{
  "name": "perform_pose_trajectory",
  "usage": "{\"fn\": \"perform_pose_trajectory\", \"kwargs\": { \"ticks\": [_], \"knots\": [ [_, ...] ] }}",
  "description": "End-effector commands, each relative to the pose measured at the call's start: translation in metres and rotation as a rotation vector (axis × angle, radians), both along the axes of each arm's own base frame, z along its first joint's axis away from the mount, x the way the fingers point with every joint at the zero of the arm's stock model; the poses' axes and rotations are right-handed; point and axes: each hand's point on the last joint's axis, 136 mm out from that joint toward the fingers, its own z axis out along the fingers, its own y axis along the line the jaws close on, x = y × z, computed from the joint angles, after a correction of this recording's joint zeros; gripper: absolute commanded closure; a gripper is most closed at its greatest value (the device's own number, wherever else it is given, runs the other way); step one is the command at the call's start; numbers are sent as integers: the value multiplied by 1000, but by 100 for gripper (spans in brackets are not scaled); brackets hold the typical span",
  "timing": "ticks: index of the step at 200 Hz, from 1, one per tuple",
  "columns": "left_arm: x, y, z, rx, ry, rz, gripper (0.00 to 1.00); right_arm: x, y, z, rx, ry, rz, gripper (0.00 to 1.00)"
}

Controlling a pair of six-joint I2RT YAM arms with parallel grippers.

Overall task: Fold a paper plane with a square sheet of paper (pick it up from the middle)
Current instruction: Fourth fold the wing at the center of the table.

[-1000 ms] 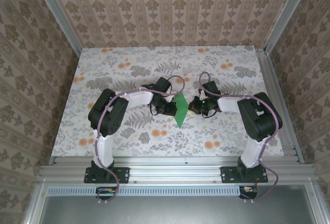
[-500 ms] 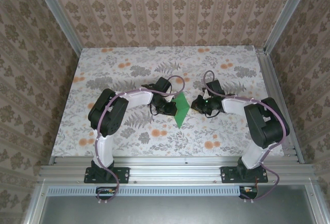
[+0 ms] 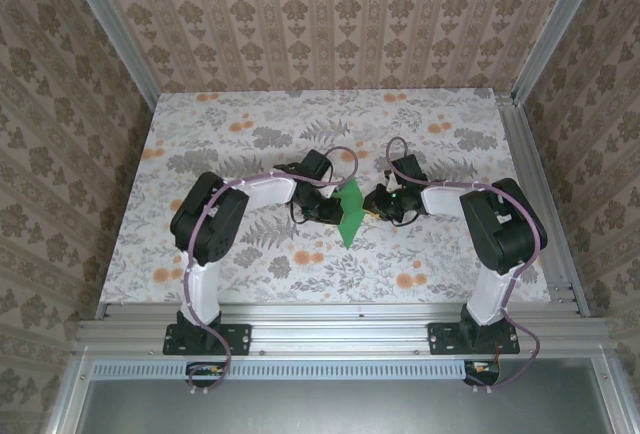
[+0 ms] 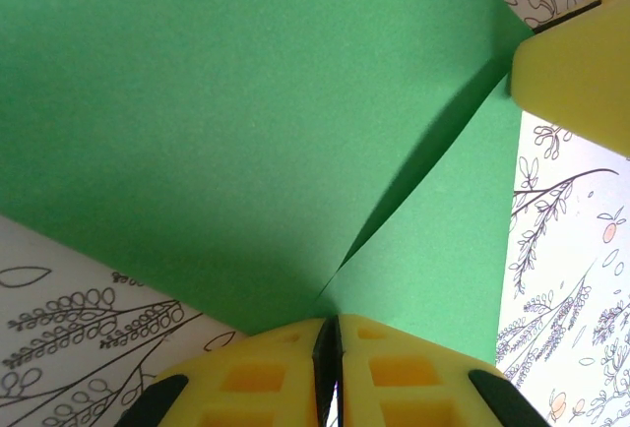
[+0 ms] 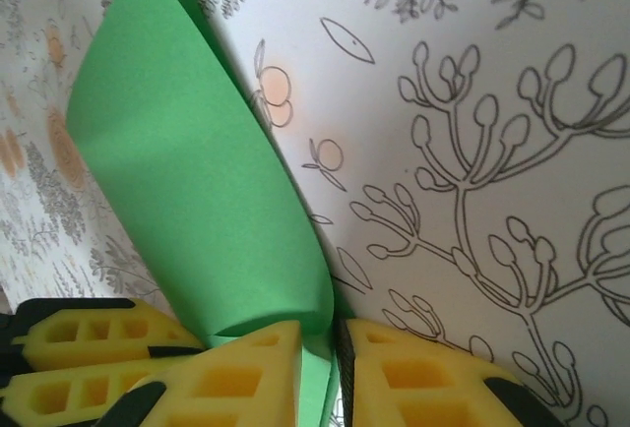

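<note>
The square sheet of paper (image 3: 350, 212) is bright green, creased and resting on the table centre, between the two grippers. My left gripper (image 3: 333, 210) is shut on its near edge; in the left wrist view the yellow jaws (image 4: 330, 334) pinch the paper (image 4: 246, 122) where the crease ends. My right gripper (image 3: 373, 204) meets the sheet from the right. In the right wrist view its gripper (image 5: 330, 358) stands slightly open, and the paper's curled fold (image 5: 187, 181) sits in the narrow gap. No finished paper plane is in view.
The floral tabletop (image 3: 250, 134) lies under both arms. Aluminium rails run along the near edge (image 3: 330, 319) and the right side (image 3: 535, 204). Patterned walls close in the left, back and right.
The right arm swung out to the right half a second ago and has come back to the paper. Its jaws have parted a little. The left arm and the paper have not moved.
</note>
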Motion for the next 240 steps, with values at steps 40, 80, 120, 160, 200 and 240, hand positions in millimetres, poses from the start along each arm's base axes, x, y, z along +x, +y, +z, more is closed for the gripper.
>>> {"fn": "perform_pose_trajectory", "kwargs": {
  "ticks": [40, 80, 120, 160, 200, 240],
  "knots": [
    [-32, 66, -80, 321, 101, 6, 87, 7, 11, 2, 38, -8, 21, 85],
    [-33, 66, -80, 321, 105, 6, 87, 0, 10, 10, 46, -20, 25, 87],
    [-33, 66, -79, 314, 109, 7, 87, -4, 14, 16, 47, -38, 36, 91],
    [-33, 67, -80, 313, 115, 8, 87, -12, 24, 20, 62, -52, 62, 78],
    [-34, 67, -80, 305, 120, 8, 87, -26, 27, 12, 43, -40, 79, 78],
    [-34, 67, -79, 296, 128, 10, 87, -27, 18, 7, -22, -49, 77, 72]
  ]
}}
